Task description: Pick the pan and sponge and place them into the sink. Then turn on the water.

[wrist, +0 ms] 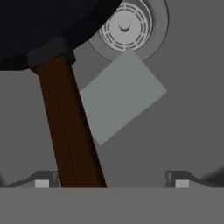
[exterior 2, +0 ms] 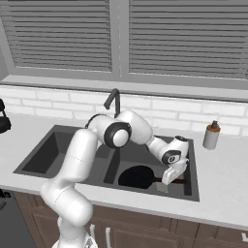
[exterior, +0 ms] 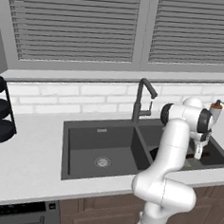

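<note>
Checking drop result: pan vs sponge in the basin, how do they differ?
The pan is round and near-black with a long brown handle; the sponge is a flat grey-green rectangle. In the hand view the pan is far larger than the sponge. The sponge lies by the drain; the pan's handle runs beside it. Both sit in the sink's right basin, free of the open hand.

Pan (wrist: 48, 26) cut off at the frame's top-left — arm hides sink (exterior: 84, 130) partly.

Pan (wrist: 43, 26), sponge (wrist: 122, 94) in sink (exterior 2: 193, 189)
</note>
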Controlling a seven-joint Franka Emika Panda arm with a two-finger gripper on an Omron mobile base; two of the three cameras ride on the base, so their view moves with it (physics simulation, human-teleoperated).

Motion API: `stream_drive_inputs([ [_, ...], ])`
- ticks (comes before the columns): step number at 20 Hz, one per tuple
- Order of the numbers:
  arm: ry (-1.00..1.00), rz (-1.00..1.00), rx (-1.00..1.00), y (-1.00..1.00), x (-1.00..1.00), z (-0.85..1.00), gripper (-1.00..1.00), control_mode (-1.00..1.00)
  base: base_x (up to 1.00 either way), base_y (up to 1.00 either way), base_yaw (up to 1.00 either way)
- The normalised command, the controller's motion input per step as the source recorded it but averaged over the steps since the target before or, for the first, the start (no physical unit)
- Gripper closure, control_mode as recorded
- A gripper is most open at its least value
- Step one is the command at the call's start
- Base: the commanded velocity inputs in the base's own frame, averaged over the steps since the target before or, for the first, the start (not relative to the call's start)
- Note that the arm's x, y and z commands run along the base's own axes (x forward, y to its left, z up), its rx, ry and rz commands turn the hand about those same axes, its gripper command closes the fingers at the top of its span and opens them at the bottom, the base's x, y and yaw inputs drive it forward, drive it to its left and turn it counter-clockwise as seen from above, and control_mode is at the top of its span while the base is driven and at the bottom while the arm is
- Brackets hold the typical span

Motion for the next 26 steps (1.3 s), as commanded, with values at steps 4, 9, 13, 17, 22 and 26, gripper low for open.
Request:
stream_drive_inputs([
  [4, -0.08, 0.00, 0.02, 0.00, -0.03, 0.17, -1.00, -1.00, 0.00, 0.00, 0.00],
  [9, -0.07, 0.00, 0.11, 0.08, -0.09, 0.94, -1.00, -1.00, 0.00, 0.00, 0.00],
  [13, -0.01, -0.02, 0.09, 0.36, -0.02, 0.98, -1.00, -1.00, 0.00, 0.00, 0.00],
  [17, 0.05, -0.17, 0.08, 0.31, -0.04, 0.50, -1.00, -1.00, 0.00, 0.00, 0.00],
  [22, 0.09, -0.02, 0.18, -0.03, 0.11, 0.04, -1.00, -1.00, 0.00, 0.00, 0.00],
  [26, -0.02, -0.35, 0.30, 0.22, 0.03, 0.00, -1.00, -1.00, 0.00, 0.00, 0.00],
])
